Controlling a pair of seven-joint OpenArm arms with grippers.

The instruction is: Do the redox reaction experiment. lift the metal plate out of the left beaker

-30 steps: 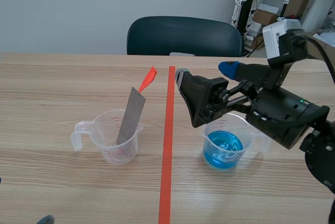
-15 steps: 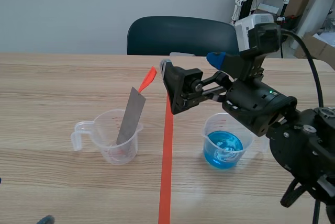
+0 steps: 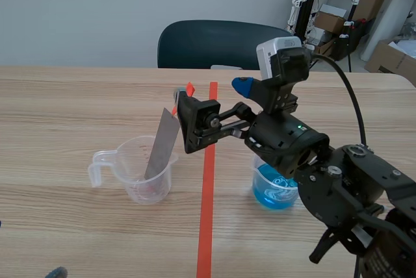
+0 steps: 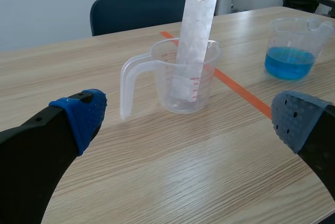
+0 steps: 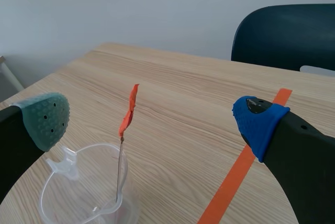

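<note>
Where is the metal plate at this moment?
In the scene view the metal plate stands tilted in the clear left beaker, left of the orange tape line, with the open right gripper near its top.

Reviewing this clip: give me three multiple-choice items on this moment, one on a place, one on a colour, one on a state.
1. Where is the metal plate?
A. flat on the table
B. leaning in the clear beaker
C. lying in blue liquid

2. What colour is the liquid in the other beaker?
A. blue
B. green
C. colourless

3. How does the right pincer stand?
A. shut on the plate
B. open
C. shut on nothing

Answers:
1 B: the plate's lower end sits inside the clear beaker and it leans against the rim.
2 A: blue shows through the clear wall.
3 B: its pads stand wide apart, one on each side of the plate's orange tag, and touch nothing.
</note>
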